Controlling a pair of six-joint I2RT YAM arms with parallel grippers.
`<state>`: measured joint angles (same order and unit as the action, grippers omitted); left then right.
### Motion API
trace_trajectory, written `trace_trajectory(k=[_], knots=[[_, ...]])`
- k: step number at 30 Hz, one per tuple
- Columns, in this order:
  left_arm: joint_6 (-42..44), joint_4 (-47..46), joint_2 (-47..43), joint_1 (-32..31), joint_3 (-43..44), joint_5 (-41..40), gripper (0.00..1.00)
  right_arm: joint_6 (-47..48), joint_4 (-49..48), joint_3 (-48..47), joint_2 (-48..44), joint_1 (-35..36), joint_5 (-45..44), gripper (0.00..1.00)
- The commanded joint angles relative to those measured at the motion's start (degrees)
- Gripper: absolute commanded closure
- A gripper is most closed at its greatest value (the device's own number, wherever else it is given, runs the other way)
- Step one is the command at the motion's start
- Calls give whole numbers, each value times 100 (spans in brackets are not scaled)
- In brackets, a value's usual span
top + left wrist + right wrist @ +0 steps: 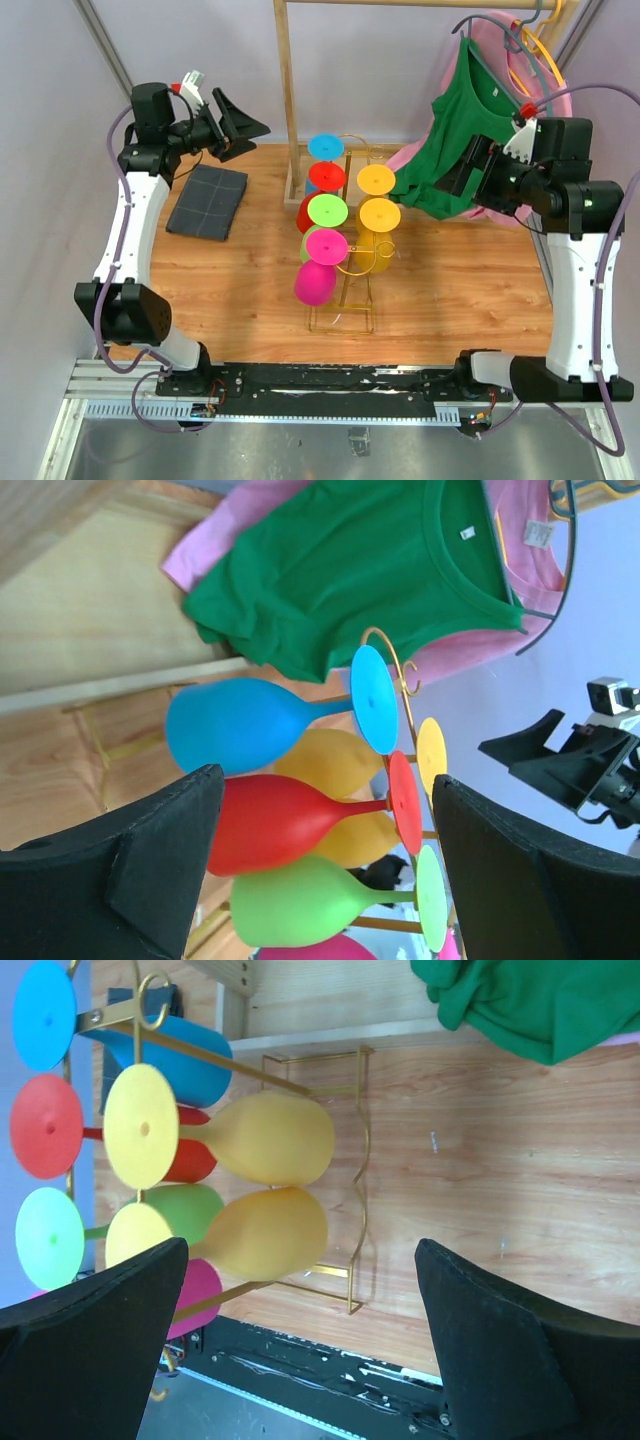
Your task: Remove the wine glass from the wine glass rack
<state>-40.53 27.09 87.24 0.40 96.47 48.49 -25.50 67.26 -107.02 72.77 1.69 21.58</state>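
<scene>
The gold wire wine glass rack [340,329] stands mid-table. Several coloured glasses hang on it upside down: blue [325,147], red [327,177], green [327,210] and pink [317,280] on the left, two yellow ones [377,180] on the right. My left gripper [240,125] is open and empty, raised far left of the rack. Its wrist view shows the blue [240,725], red [290,835] and green [300,900] glasses between the fingers [130,870], at a distance. My right gripper [465,165] is open and empty, right of the rack. Its wrist view shows the yellow glasses [270,1138] and rack wire [365,1160].
A dark grey folded cloth [207,200] lies at the back left. A tall wooden clothes rail [285,90] stands behind the rack. A green shirt [470,100] and a pink one hang from it, close behind my right gripper.
</scene>
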Motion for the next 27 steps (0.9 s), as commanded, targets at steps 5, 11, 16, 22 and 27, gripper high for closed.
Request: trace_trajectory(k=[5,11,16,22,27], knots=[[-472,-298,100,-322,223,575,10,-650,-704,819,-1066,-50,502,1],[-499,-437,334,-629,426,524,10,-1239,-2313,1697,-949,-48,1006,1],[-491,-472,495,-647,474,487,10,-1500,-3153,1623,-362,-47,1348,1],[-681,-727,646,-647,308,526,12,-2308,-4454,1933,162,-49,2075,1],[-867,-894,801,-655,297,612,17,-2678,-5014,2017,439,-54,2229,1]])
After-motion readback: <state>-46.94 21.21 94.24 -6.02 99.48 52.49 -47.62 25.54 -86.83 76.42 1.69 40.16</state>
